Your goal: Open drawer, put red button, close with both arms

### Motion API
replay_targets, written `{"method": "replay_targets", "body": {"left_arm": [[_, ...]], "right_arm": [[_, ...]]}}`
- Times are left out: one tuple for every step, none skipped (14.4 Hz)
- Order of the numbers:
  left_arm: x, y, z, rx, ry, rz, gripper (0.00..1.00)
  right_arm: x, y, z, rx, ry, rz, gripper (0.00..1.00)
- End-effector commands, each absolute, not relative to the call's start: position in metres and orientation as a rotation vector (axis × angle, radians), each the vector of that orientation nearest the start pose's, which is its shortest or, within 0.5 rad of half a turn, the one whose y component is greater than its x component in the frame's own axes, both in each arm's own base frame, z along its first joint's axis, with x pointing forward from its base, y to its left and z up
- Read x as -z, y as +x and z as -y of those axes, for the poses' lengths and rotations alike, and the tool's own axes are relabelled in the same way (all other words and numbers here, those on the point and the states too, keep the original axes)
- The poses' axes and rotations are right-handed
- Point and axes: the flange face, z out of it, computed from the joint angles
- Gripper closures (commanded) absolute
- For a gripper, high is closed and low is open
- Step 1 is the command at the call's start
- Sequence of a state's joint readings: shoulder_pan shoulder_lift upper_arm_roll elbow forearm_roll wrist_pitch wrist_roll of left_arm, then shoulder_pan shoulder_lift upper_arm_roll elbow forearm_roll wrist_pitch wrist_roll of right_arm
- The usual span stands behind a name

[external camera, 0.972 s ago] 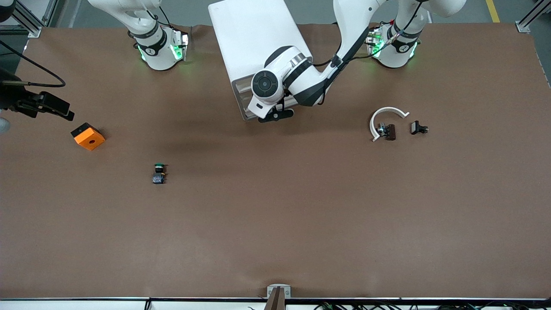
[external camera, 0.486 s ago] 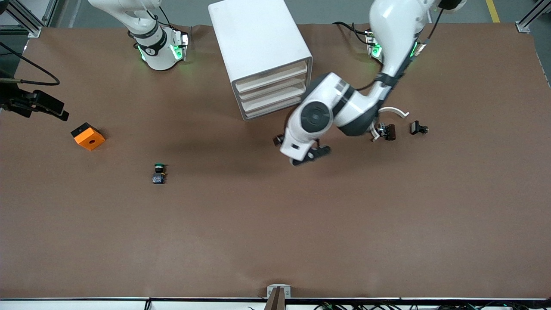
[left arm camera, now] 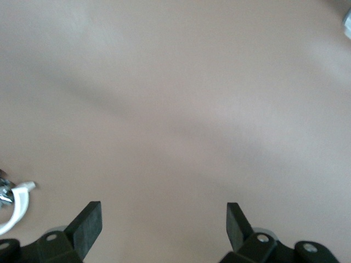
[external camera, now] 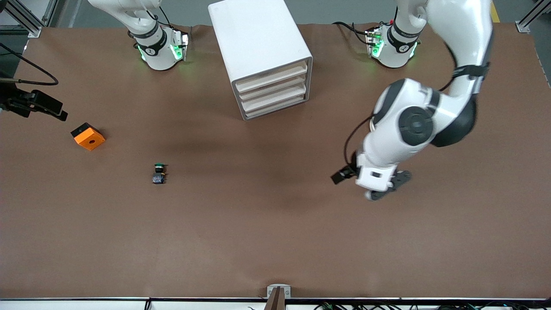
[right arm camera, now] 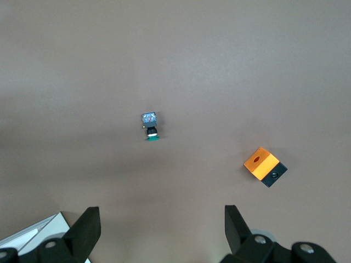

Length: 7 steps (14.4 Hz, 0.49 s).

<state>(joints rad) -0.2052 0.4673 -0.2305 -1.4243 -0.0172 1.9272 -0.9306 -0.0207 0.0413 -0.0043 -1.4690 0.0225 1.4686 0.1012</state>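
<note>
- The left pincer (left arm camera: 163,222) is hanging released over bare desk (external camera: 267,224), fingers spread wide and grasping nothing.
- The red button is not showing in any view. Only a curved white handle and a dark metal fitting are peeking in at the edge of the left wrist view, just beside this pincer, so the button is probably lying under the left arm.
- The drawer (external camera: 273,90) is sitting flush in the cabinet (external camera: 258,43) with its two twins, well apart from the left pincer, toward the arm bases.
- The right pincer (right arm camera: 162,222) is waiting released over the desk, with the orange block (external camera: 88,136) near it and the green button (external camera: 159,173) farther off.
- Doing this step well likely means finding the button first, checking for a red cap rather than the green one, then centring the spread fingers on its body before clenching.
</note>
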Motion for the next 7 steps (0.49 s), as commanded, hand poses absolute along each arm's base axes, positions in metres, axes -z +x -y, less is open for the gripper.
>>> {"method": "replay_targets", "body": {"left_arm": [[-0.483,0.647,0.216,0.018,-3.147,0.841,0.0],[-0.496,0.645,0.197,0.006,-3.134,0.837,0.0],[-0.512,0.642,0.169,-0.004,-3.119,0.835,0.0],[-0.527,0.639,0.146,-0.003,-3.115,0.818,0.0],[-0.542,0.635,0.121,-0.006,-3.123,0.745,0.0],[-0.553,0.631,0.1,-0.007,-3.13,0.679,0.0],[-0.559,0.629,0.076,-0.019,-3.137,0.608,0.0]], "right_arm": [[-0.645,0.559,0.013,-0.056,-3.123,-0.207,0.0],[-0.645,0.559,0.012,-0.058,-3.122,-0.204,0.0],[-0.645,0.559,0.013,-0.058,-3.123,-0.207,0.0],[-0.645,0.559,0.013,-0.058,-3.123,-0.207,0.0],[-0.645,0.559,0.014,-0.058,-3.124,-0.207,0.0],[-0.645,0.559,0.014,-0.058,-3.124,-0.21,0.0],[-0.645,0.559,0.014,-0.058,-3.124,-0.21,0.0]]}}
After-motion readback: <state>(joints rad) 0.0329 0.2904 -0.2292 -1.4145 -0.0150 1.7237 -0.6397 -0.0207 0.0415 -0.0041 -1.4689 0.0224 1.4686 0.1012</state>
